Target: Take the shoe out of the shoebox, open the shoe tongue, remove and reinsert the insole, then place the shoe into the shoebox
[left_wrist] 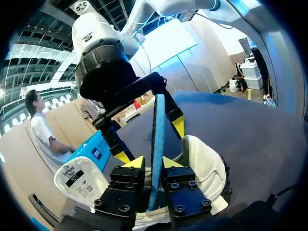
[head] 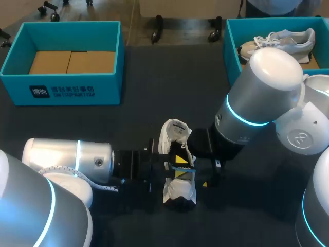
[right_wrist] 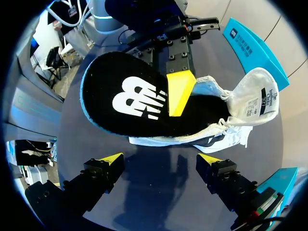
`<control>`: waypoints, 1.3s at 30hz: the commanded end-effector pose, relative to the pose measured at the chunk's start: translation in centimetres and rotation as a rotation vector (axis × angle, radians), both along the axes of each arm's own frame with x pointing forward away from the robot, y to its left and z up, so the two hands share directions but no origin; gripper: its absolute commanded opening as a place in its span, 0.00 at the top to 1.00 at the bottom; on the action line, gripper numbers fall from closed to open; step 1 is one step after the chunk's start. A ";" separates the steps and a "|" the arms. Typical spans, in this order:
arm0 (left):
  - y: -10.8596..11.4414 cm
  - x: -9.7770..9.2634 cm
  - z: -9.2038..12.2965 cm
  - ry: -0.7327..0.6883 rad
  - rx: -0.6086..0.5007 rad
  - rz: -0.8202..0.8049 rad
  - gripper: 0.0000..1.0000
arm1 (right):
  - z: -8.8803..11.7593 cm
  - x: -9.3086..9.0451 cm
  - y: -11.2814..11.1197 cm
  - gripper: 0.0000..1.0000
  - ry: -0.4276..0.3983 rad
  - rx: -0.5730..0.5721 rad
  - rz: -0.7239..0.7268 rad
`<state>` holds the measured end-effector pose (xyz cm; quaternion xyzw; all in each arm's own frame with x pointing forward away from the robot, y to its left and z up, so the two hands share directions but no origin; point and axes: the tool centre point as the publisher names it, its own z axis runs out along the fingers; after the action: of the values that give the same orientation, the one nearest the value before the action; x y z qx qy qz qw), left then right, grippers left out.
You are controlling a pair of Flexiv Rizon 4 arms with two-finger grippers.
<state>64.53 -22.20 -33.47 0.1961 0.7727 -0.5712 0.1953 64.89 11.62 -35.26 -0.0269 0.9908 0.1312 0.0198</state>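
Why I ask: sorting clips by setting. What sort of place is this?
Probably a robotics lab bench: a dark table, two teal shoeboxes, and the left gripper pinching an insole by a white shoe.

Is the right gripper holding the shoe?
No, the right gripper is open, its fingers wide apart, with the shoe lying ahead of them.

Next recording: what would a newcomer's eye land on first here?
The black insole stands out, pinched on edge in the left gripper mid-table, over the white shoe. The right gripper stands open facing it. A second shoe lies in the teal box at the table's far right.
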 end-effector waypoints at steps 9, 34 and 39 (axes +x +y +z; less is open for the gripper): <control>0.9 -1.9 1.0 -0.071 -0.010 -0.038 0.82 | -0.2 0.0 0.1 0.00 0.000 0.000 0.000; 0.3 0.8 -1.2 -0.244 0.058 -0.014 1.00 | -0.2 0.0 0.1 0.00 0.000 0.000 0.000; 0.8 0.2 -0.5 -0.197 0.033 -0.026 0.62 | -0.2 0.0 0.1 0.00 0.000 0.000 0.000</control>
<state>64.93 -22.06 -34.29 0.2616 0.7567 -0.5377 0.2644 64.89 11.62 -35.27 -0.0269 0.9908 0.1312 0.0198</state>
